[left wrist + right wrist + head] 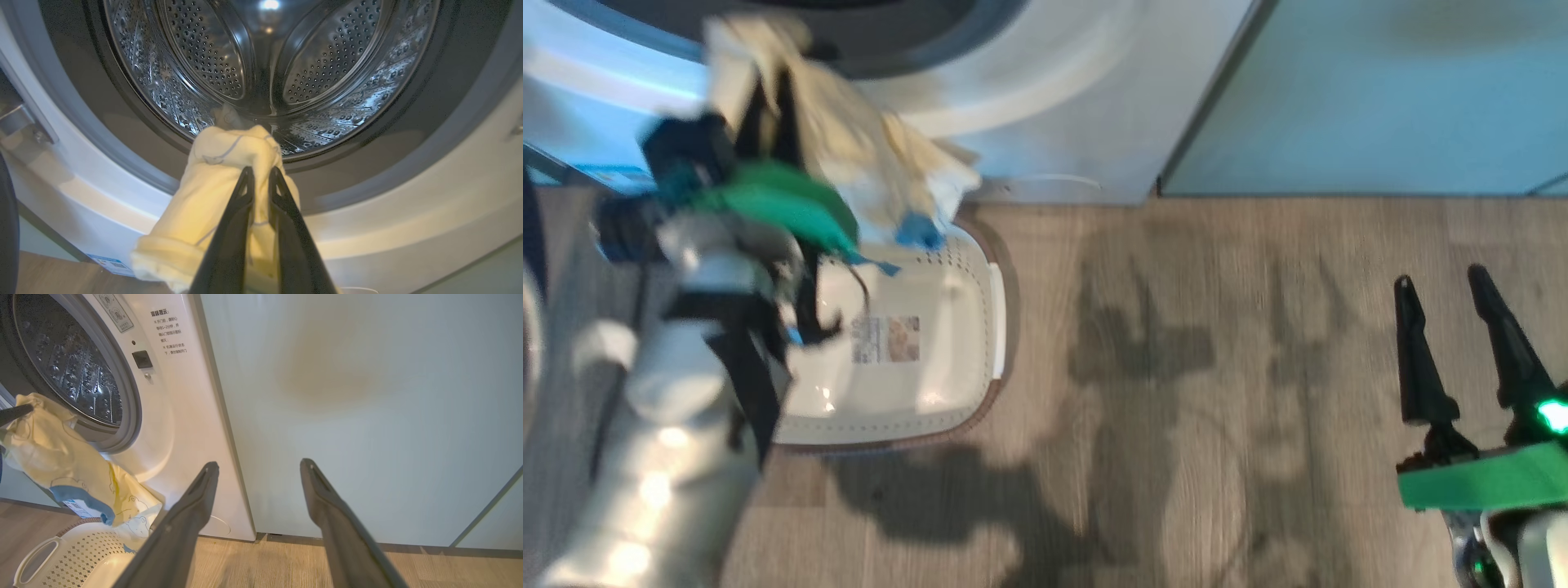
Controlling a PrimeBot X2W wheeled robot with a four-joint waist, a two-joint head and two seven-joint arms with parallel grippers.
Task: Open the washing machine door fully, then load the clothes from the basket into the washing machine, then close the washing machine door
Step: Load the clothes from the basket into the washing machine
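The left gripper (261, 170) has its jaws clenched on the clothes (212, 196), a pale yellow bundle raised just in front of the lower lip of the washing machine's (179, 416) open steel drum (327, 61). The bundle's blue-trimmed tail hangs over the far end of the basket (972, 327), whose floor shows a paper label (886, 339). Well to the right, the right gripper (259, 464) holds its jaws spread wide, grasping nothing, above the wooden floor (1176, 367).

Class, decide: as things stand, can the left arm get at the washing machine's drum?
Probably yes. The left gripper, shut on the clothes, points straight at the open drum, and nothing stands between them.
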